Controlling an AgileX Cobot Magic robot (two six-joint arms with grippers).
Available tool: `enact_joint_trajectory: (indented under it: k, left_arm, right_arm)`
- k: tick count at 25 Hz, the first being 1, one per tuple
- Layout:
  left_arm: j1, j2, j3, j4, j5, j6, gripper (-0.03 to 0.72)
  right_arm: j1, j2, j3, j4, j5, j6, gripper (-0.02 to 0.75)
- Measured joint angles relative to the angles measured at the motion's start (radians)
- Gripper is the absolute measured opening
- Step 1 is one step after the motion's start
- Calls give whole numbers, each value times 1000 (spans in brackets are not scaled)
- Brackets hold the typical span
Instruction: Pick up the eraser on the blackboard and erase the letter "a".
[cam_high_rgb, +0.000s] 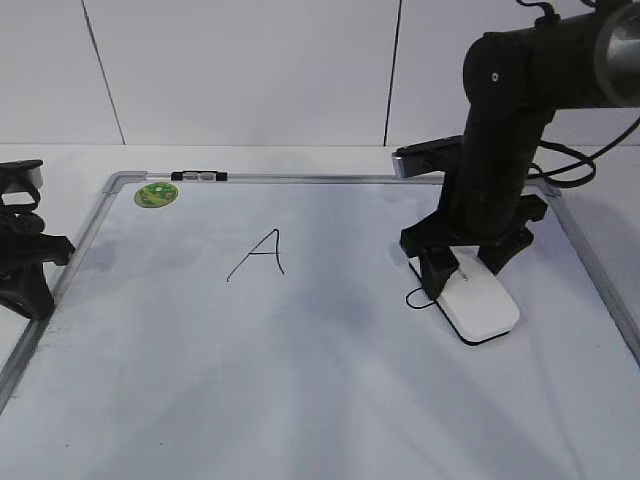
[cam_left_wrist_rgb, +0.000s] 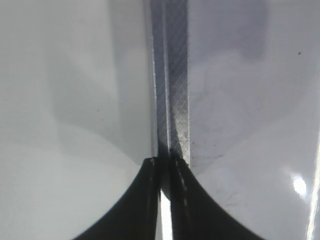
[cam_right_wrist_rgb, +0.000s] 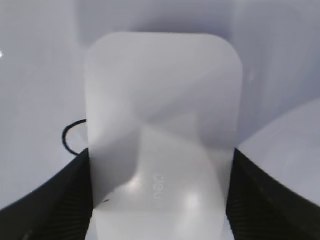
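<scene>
A large white blackboard (cam_high_rgb: 320, 380) with a rounded silver frame lies flat and fills most of the exterior view. A round green sticker (cam_high_rgb: 156, 194) sits near its far left corner, and just beside it a small black and silver clip (cam_high_rgb: 198, 176) lies on the frame's far edge. An angular capital "A" (cam_high_rgb: 258, 254) in thin black marker is written left of the board's middle.

The right arm (cam_high_rgb: 510, 110) comes in from the upper right — a thick black elbow high above, then a forearm dropping almost straight down to the board's right half. A grey wrist camera (cam_high_rgb: 425, 160) juts out to its left. The right gripper (cam_high_rgb: 468, 262) points downward over the far end of the eraser (cam_high_rgb: 480, 303), a white rounded oblong block with a thin black base, resting flat on the board and angled toward the lower right. In the right wrist view the two black fingers (cam_right_wrist_rgb: 42, 200) flank the eraser (cam_right_wrist_rgb: 162, 130) on both long sides, touching or nearly touching it; whether they are squeezing it cannot be told. Small grey print shows on its top.

A thin black curl, part of the letter "a" (cam_high_rgb: 417, 298), peeks out at the eraser's left edge; the right wrist view shows the same loop (cam_right_wrist_rgb: 72, 137) partly hidden beneath the block.

The left gripper (cam_high_rgb: 22, 240) rests at the far left — beside the board's left frame. In the left wrist view its fingers (cam_left_wrist_rgb: 145, 200) are pressed together over the frame strip (cam_left_wrist_rgb: 172, 90), holding nothing.
</scene>
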Motion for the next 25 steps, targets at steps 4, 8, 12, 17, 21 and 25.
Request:
enact_joint_trajectory:
  k: [4,8,12,17,21,25]
  left_arm:
    - [0,0,0,0,0,0,24]
    - [0,0,0,0,0,0,24]
    - [0,0,0,-2,0,0,24]
    - [0,1,0,-2,-2,0,24]
    - [0,1,0,-4,-4,0,24]
    - [0,1,0,-4,-4,0,24]
  right_arm:
    - [74,2,0,11,4,-4,568]
    - [159,4,0,28,6,-7,568]
    - [204,6,0,23,6,-9,568]
    - [191,6,0,-24,6,39,568]
    - [123,6,0,-55,6,60,568]
    - [40,6,-3,-75,6,64,568]
